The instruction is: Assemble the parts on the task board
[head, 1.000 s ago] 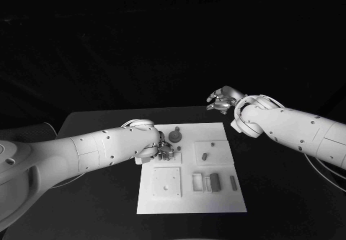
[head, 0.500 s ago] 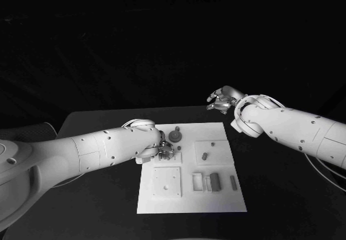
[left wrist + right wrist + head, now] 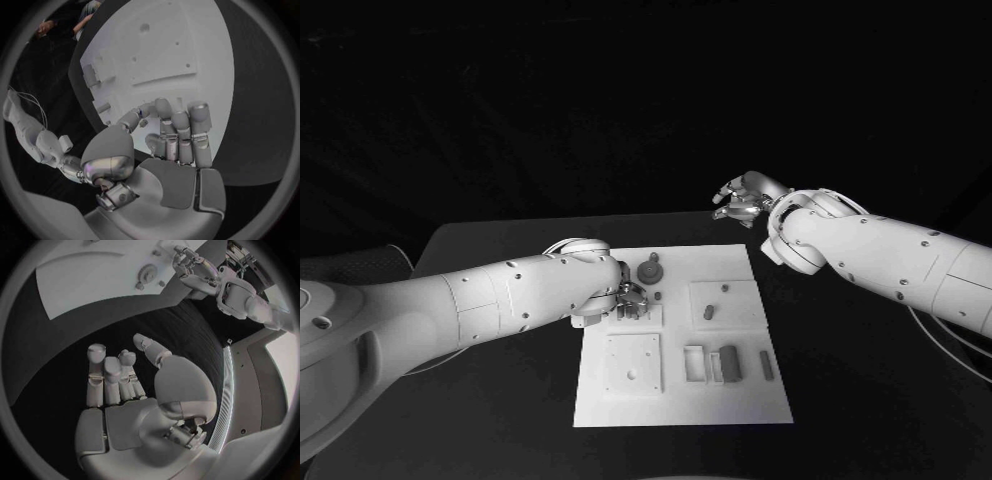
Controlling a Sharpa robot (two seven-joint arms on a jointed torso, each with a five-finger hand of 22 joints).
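Observation:
The white task board (image 3: 678, 400) lies in the middle of the black table. My left hand (image 3: 630, 298) is low over the board's upper left part, fingers curled; in the left wrist view its thumb and a finger pinch a small grey part (image 3: 144, 121). A round grey part (image 3: 652, 270) stands just beyond that hand. My right hand (image 3: 744, 198) hangs in the air past the board's far right corner, fingers loosely apart and holding nothing. In the right wrist view the board (image 3: 94, 275), the round part (image 3: 147, 274) and my left hand (image 3: 194, 267) lie far ahead of the right hand (image 3: 119, 375).
A raised plate (image 3: 733, 300) on the board carries a short peg (image 3: 710, 311). A square plate (image 3: 633, 365) lies near the front left. Four oblong white and grey parts (image 3: 727, 362) lie in a row near the front right. Bare black table surrounds the board.

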